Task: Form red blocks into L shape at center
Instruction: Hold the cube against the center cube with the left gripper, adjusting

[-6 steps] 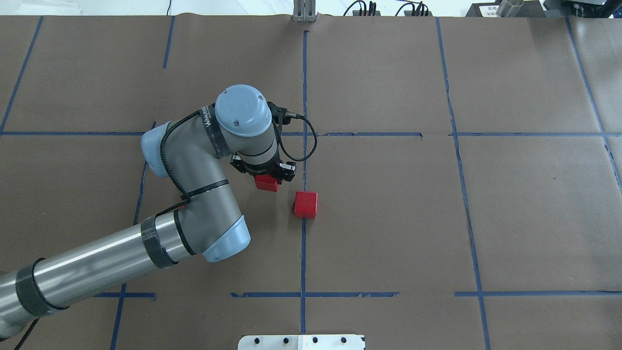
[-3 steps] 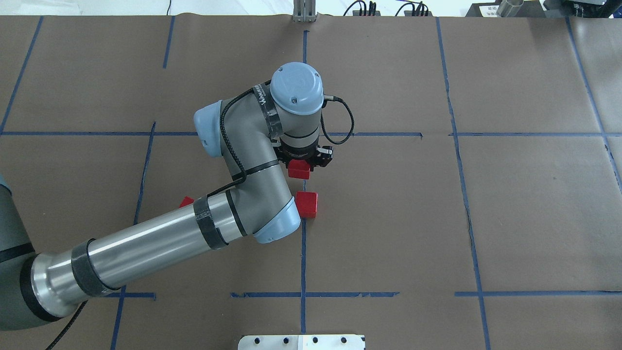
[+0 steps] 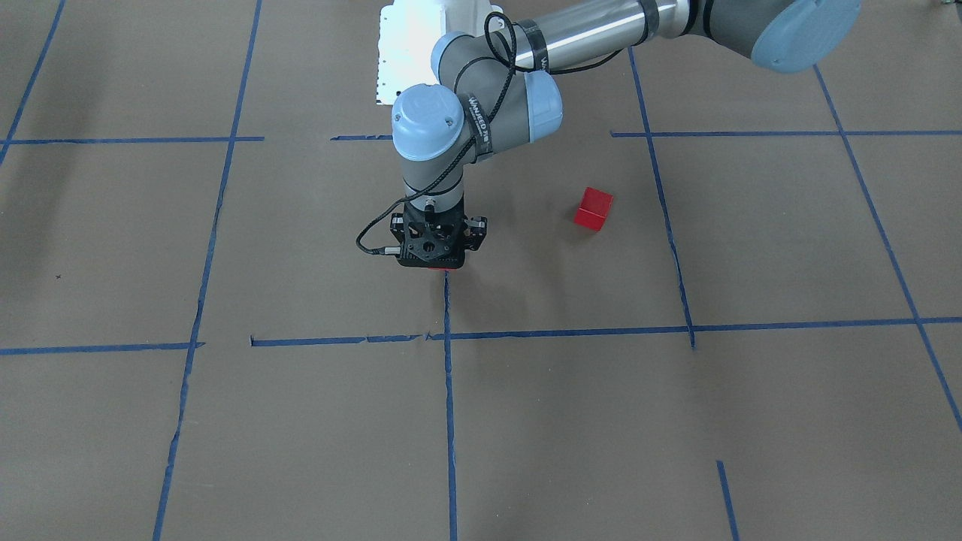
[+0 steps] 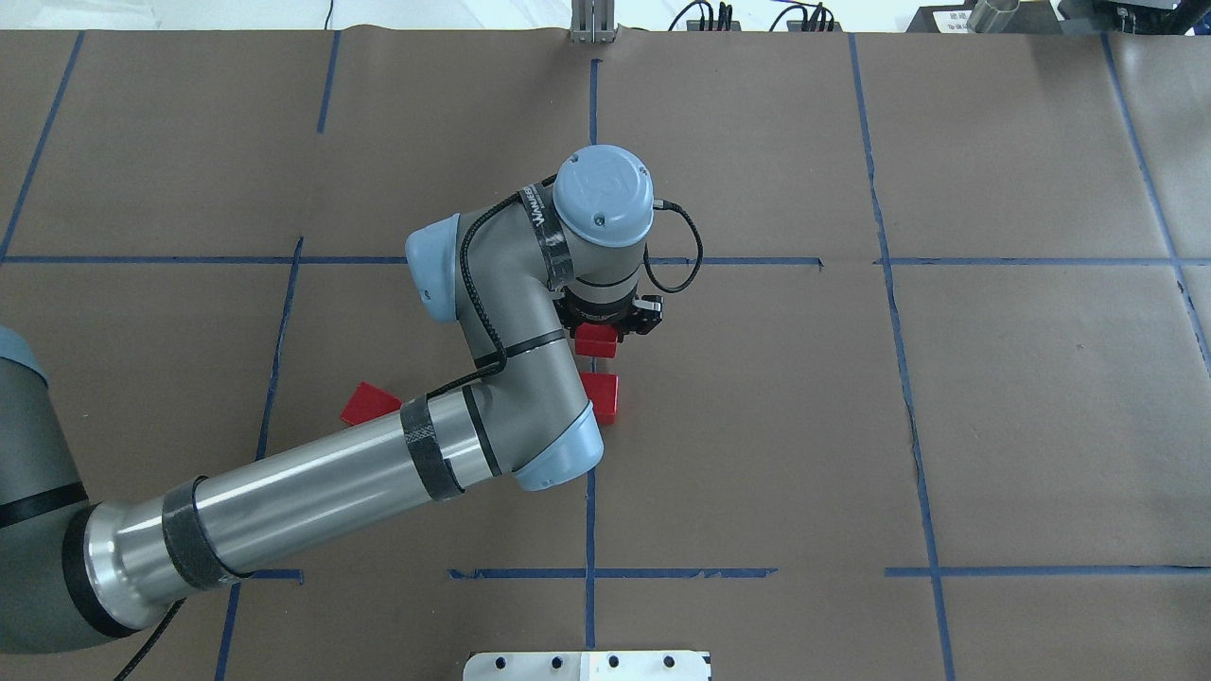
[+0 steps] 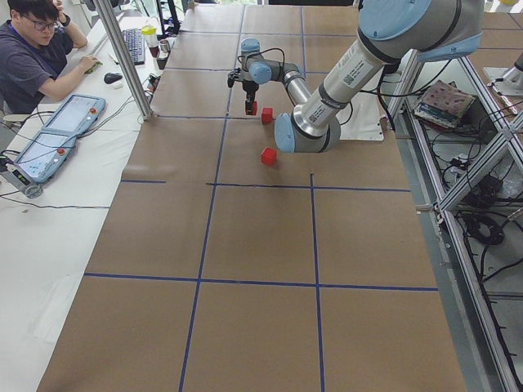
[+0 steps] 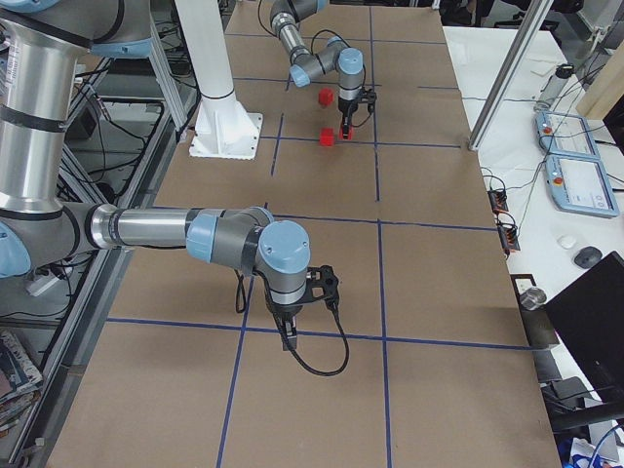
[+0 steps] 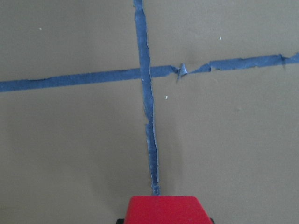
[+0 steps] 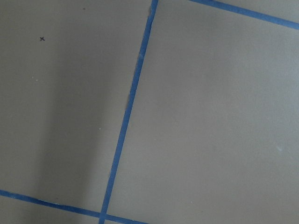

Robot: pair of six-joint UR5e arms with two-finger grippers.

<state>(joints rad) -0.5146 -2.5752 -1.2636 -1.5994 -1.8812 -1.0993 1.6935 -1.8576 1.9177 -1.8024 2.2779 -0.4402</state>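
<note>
pinching one red block (image 4: 596, 342) in narrowed fingers, the left gripper (image 3: 437, 260) sits just 12 o'clock of a second block (image 4: 603, 398); the right gripper's spread cannot be told.

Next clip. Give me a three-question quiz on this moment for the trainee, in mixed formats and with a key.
1. True or false: the left gripper is empty.
2. How many red blocks show in the overhead view? A two; B three; C four.
3. Fill in: in the overhead view, the lone red block lies on the view's ___ side of the centre tape line.
Key: 1 false, it is shut on the held red block; 2 B, counting the resting red block on the line; 3 left.
</note>
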